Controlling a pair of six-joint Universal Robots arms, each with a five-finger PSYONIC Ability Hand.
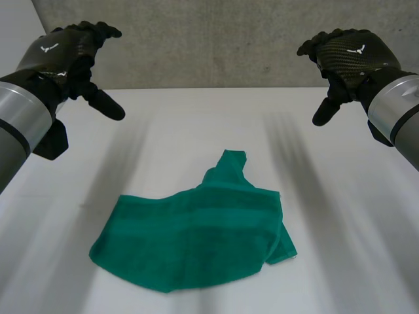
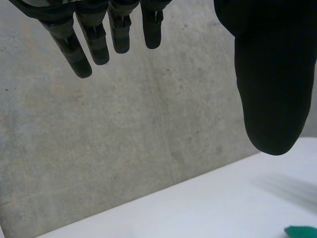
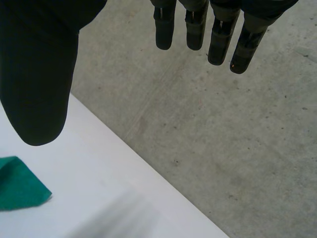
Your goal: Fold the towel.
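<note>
Grey concrete wall (image 1: 216,39) behind white table (image 1: 196,124). You see green towel (image 1: 190,239) lying rumpled on table on robot's side, roughly midway between arms, one corner bunched up toward wall. Left hand (image 1: 65,55) hovers above table, well apart from towel: fingers (image 2: 91,47) straight, thumb spread wide, nothing held. Right hand (image 1: 350,52) hovers likewise: fingers (image 3: 218,42) straight, thumb apart, empty.

The white table (image 1: 196,124) carries a single green towel (image 1: 196,242), lying near the middle of the table's near half. The towel is rumpled rather than spread flat: a broad body, one corner bunched into a peak pointing away, and a small flap sticking out at its right.
</note>
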